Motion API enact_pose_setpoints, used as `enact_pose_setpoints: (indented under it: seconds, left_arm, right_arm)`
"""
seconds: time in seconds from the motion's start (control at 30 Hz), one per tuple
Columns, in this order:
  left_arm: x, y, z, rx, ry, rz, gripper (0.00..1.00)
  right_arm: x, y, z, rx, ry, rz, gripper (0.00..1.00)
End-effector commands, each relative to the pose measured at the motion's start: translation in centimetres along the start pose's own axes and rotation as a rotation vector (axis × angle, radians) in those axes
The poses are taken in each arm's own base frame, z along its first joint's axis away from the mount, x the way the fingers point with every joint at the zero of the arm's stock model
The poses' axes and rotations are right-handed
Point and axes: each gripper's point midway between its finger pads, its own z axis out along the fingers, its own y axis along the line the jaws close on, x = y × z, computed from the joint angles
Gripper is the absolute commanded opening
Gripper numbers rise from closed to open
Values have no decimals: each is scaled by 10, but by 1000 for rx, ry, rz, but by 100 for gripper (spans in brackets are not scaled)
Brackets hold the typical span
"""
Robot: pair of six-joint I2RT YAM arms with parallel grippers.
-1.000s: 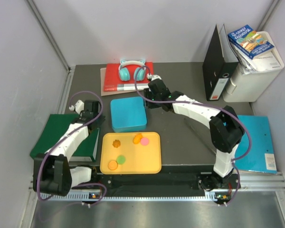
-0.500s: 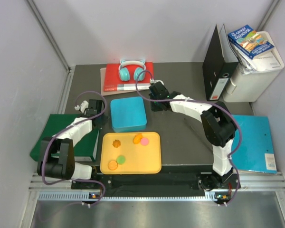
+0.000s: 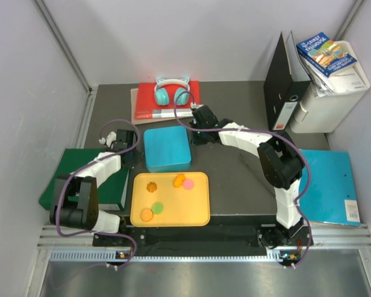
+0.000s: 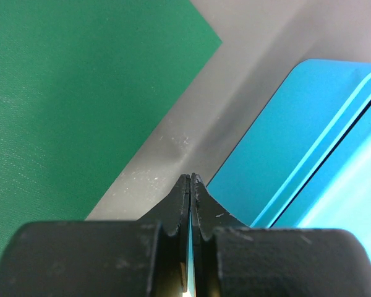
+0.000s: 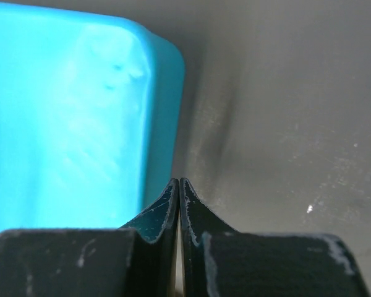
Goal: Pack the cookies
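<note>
Several small round cookies lie on a yellow tray (image 3: 195, 209): a scalloped orange one (image 3: 151, 186), an orange one (image 3: 179, 180), a pink one (image 3: 188, 184), a green one (image 3: 157, 207) and another orange one (image 3: 147, 215). A closed blue box (image 3: 167, 148) stands just behind the tray. My left gripper (image 3: 133, 151) is shut and empty at the box's left side; its wrist view (image 4: 190, 177) shows the box (image 4: 297, 136) to the right. My right gripper (image 3: 194, 132) is shut and empty at the box's far right corner; its wrist view (image 5: 178, 180) shows the box (image 5: 68, 124) to the left.
A green folder (image 3: 74, 176) lies left, also in the left wrist view (image 4: 80, 93). A red book with teal headphones (image 3: 172, 91) sits behind the box. A black binder (image 3: 284, 86), a white bin with books (image 3: 331, 80) and a blue folder (image 3: 334, 185) are on the right.
My left gripper has moved right, closer to the blue box's left side. My right arm has folded in, with its gripper moving down near the box's far right corner. The cookies have not moved.
</note>
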Motion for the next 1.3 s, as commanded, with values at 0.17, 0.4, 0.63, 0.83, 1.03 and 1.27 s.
enact_pose_setpoints:
  seconds: [0.17,0.4,0.63,0.83,1.03,1.27]
  left_arm:
    - [-6,-13,2,42,-9,-18,2]
    - [-3,-15,4,50,7,-15,2]
    - [-3,-13,5,44,4,-14,2]
    - [-3,-14,5,45,5,-13,2]
    - [-3,-15,5,48,8,-12,2]
    - [-15,-12,-2,23,-35,-20,4]
  right_arm:
    - [-36,31,-19,-136,-120,5,1]
    - [-42,44,-28,-210,-150,8,2]
    - [-47,48,-34,-236,-180,6,4]
    - [-52,49,-39,-231,-187,-7,10]
    - [-56,53,-43,-250,-200,-15,14]
    - [-68,53,-58,-242,-250,-14,15]
